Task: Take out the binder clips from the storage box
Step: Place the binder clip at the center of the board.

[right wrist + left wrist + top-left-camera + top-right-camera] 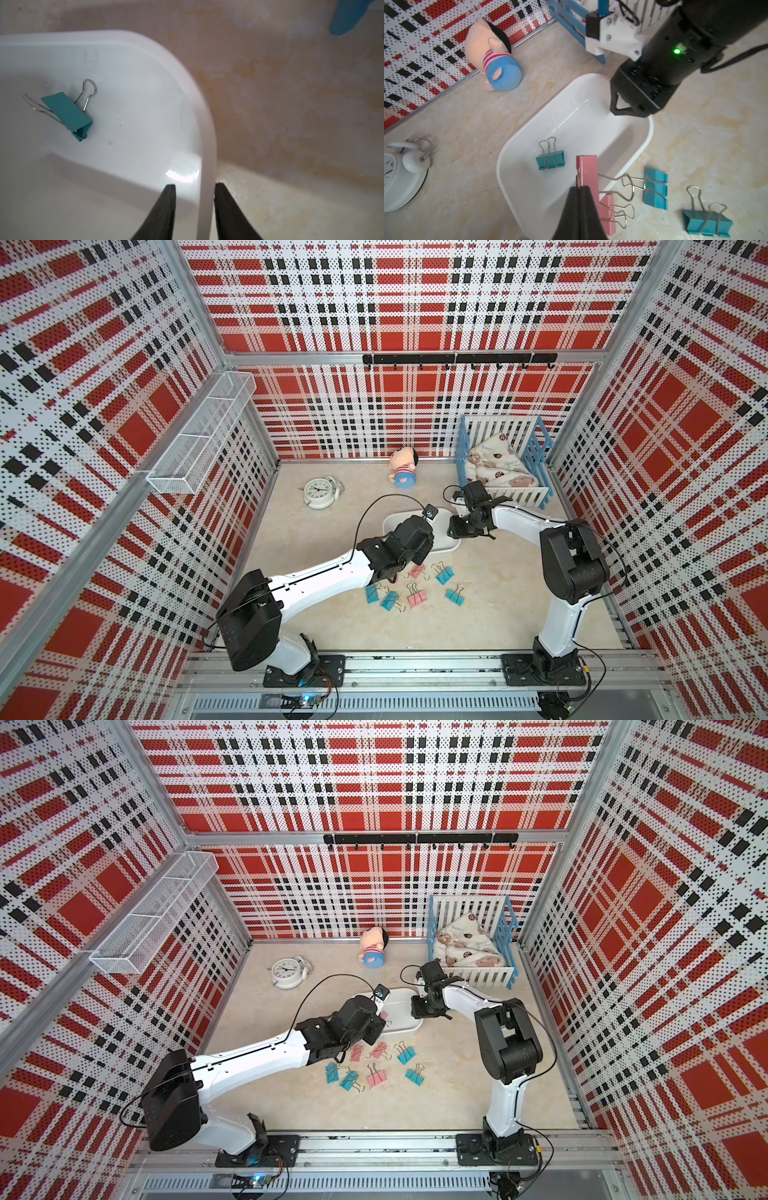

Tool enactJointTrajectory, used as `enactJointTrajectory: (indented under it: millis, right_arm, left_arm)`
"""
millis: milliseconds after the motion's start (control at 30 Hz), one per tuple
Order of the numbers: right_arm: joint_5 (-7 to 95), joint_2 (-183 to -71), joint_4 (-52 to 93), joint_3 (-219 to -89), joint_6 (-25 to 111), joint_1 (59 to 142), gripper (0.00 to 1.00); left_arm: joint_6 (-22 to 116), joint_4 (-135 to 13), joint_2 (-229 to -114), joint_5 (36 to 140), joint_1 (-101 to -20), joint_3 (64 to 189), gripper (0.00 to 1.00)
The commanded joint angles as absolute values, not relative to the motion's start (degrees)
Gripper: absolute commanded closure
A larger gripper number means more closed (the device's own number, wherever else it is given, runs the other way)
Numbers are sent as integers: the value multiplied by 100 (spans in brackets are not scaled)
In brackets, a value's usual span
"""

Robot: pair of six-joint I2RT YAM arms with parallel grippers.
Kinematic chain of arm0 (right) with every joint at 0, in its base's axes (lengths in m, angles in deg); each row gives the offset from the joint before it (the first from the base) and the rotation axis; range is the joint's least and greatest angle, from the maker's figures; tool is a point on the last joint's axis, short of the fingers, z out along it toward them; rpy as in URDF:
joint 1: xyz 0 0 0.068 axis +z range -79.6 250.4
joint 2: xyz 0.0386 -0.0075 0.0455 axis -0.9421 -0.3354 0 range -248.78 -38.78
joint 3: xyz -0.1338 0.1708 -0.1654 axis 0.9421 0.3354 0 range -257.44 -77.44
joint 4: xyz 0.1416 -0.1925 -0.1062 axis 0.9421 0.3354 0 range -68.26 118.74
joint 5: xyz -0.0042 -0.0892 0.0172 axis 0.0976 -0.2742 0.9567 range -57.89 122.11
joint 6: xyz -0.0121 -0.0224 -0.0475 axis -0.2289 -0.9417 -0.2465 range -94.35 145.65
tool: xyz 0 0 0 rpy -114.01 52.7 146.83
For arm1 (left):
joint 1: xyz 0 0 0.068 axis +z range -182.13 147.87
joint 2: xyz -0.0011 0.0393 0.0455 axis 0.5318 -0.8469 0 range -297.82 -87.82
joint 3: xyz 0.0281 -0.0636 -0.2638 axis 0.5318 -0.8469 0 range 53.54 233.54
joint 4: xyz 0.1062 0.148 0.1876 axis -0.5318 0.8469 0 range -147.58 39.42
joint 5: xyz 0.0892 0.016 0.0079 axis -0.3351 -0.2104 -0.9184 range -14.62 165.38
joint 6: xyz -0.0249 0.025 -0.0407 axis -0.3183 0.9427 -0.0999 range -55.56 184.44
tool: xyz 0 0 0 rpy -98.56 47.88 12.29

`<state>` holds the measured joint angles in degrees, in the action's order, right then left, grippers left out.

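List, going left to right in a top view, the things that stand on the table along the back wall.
alarm clock → plush doll → toy crib

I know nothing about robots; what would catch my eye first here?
Red plaid walls surround everything. The left end effector holds a pink clip above the white storage box, where one teal clip lies; more binder clips litter the table beside it. The right end effector straddles its rim.
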<state>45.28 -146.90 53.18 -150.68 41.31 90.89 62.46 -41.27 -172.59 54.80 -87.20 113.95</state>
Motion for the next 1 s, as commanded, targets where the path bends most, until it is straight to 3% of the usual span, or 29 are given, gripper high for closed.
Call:
enactJointTrajectory:
  millis: [0, 333, 967]
  right_arm:
    - [4564, -14794, 5353, -15206, 4076, 9045, 62]
    - [4573, -14777, 5317, -15149, 4085, 9051, 62]
    - [4553, -14742, 5287, -15083, 4087, 9050, 62]
  left_arm:
    - [6533, -4276, -17106, 5579, -9095, 11190, 100]
    - [6634, -4352, -17566, 5730, -9909, 11074, 100]
    - [6480, -4440, -18452, 5781, -10041, 10862, 100]
